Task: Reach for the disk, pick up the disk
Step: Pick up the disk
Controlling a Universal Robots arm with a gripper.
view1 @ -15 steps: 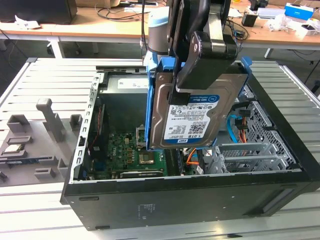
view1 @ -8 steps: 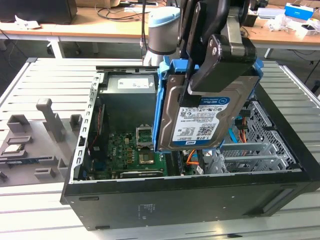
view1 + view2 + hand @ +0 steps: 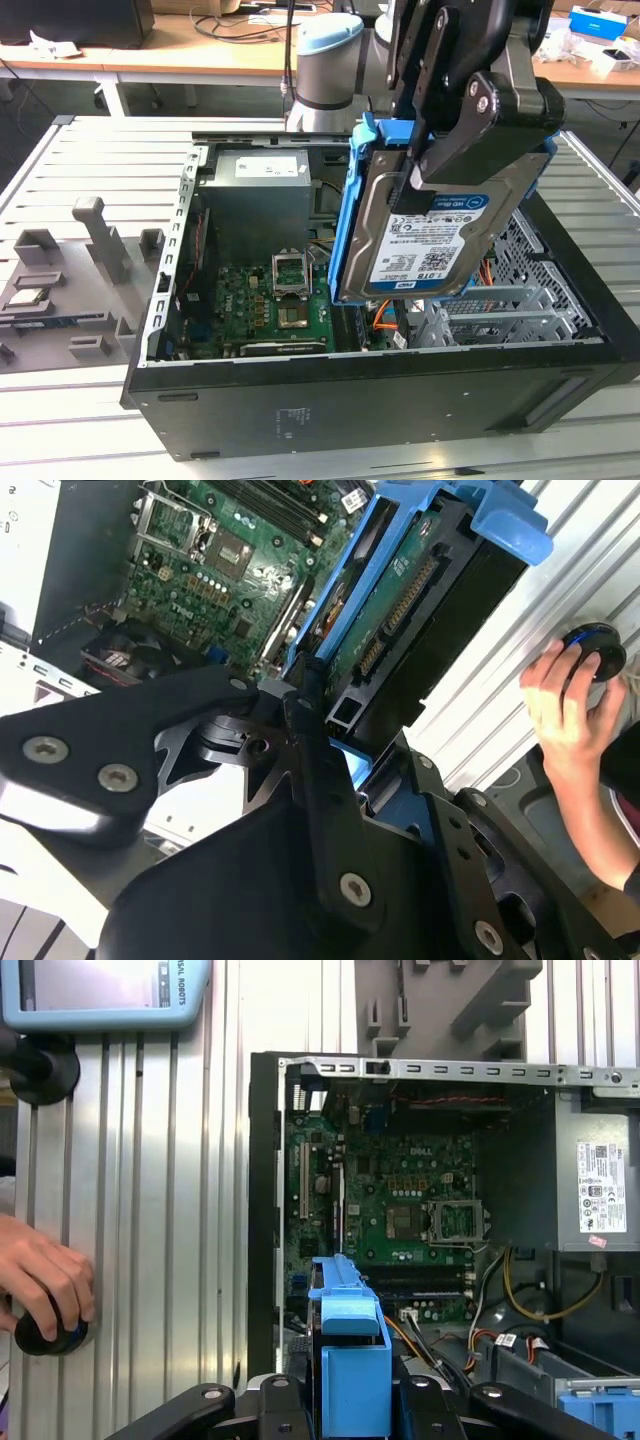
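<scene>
Already lifted, the disk (image 3: 430,235) hangs tilted above the open computer case (image 3: 400,390), the gripper (image 3: 445,140) clamped part open across its blue rails. Judging from this, a steady vertical hold keeps it clear of the drive cage (image 3: 500,310).

Open computer case on slatted metal table, with surrounding fixtures.

The black computer case (image 3: 400,395) lies on its side on the slatted metal table (image 3: 90,150), interior exposed. Inside: green motherboard (image 3: 265,305) with empty processor socket (image 3: 290,270), grey power supply (image 3: 255,200), perforated drive cage (image 3: 510,290), and orange cables (image 3: 385,318). A grey plastic fixture (image 3: 70,290) rests on the table at the exterior view's left. Wooden desks (image 3: 190,55) stand behind.
</scene>
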